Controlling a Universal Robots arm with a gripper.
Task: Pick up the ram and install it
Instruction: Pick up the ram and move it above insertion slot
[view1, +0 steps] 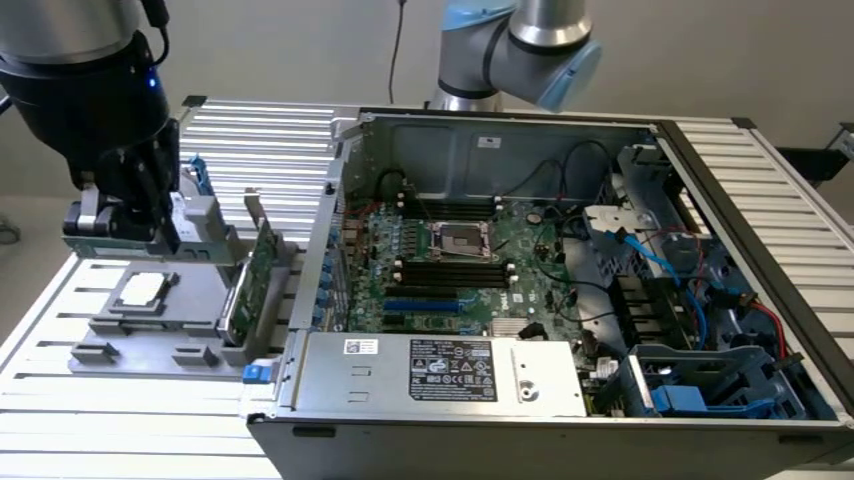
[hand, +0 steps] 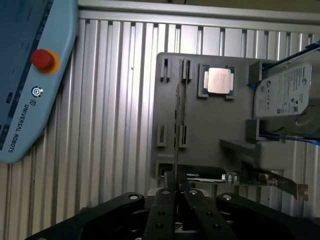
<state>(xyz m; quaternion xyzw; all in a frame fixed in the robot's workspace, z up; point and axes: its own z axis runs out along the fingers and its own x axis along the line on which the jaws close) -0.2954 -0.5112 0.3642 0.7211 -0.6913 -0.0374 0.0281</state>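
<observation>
In the exterior view the gripper (view1: 123, 225) hangs over the grey parts tray (view1: 134, 335), its jaws nearly closed, pinching the ram (view1: 94, 243) level, seemingly mid-length for balance. The open computer case (view1: 561, 280) stands beside the tray. In the wrist view the ram (hand: 177, 120) runs edge-on from the fingertips (hand: 169, 181) above the tray (hand: 210, 125).

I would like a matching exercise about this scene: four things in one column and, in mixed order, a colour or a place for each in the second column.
Things:
1. ram
2. processor
3. hard drive
4. pendant button

Colour or place:
a. red
b. in a square pocket of the gray tray
c. held by the tool
d. has blue rails

Pairs: 1-c, 2-b, 3-d, 4-a.
</observation>
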